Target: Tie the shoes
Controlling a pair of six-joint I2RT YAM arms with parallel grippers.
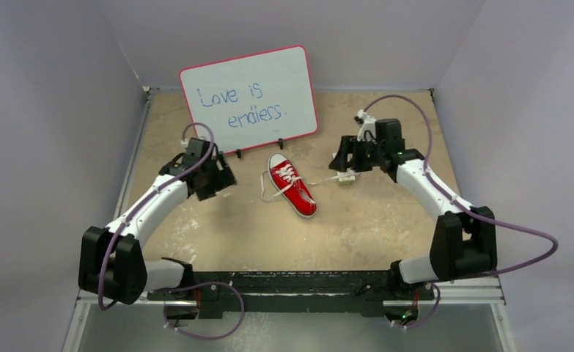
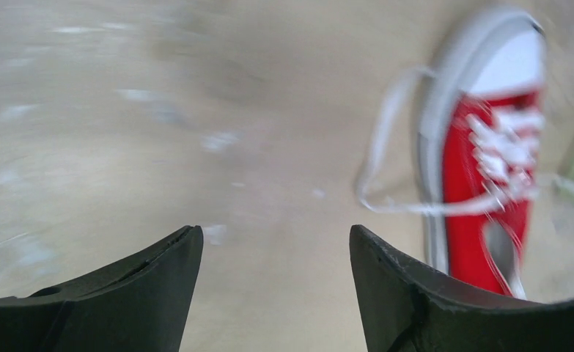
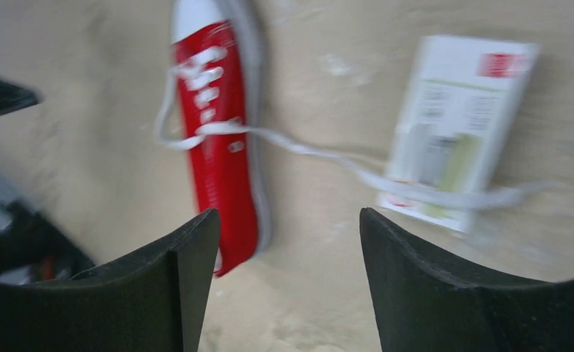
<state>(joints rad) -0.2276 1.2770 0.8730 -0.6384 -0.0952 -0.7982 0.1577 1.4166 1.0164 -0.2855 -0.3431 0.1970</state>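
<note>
The red shoe (image 1: 292, 185) with its white toe cap lies in the middle of the table, toe toward the far left. Its white laces (image 2: 386, 161) trail loose: one loop lies to the shoe's left and one strand (image 3: 320, 155) runs right, across a small white box (image 3: 456, 125). My left gripper (image 2: 275, 238) hovers to the left of the shoe (image 2: 489, 161), open, with only bare table between its fingers. On the other side of the shoe (image 3: 221, 147), my right gripper (image 3: 289, 220) is also open and holds nothing.
A whiteboard (image 1: 251, 99) with blue writing leans upright just behind the shoe. The small white box (image 1: 346, 177) lies beside the right gripper (image 1: 340, 163). Grey walls close in the table on the left, back and right. The left gripper (image 1: 221, 180) is near the board's lower left corner.
</note>
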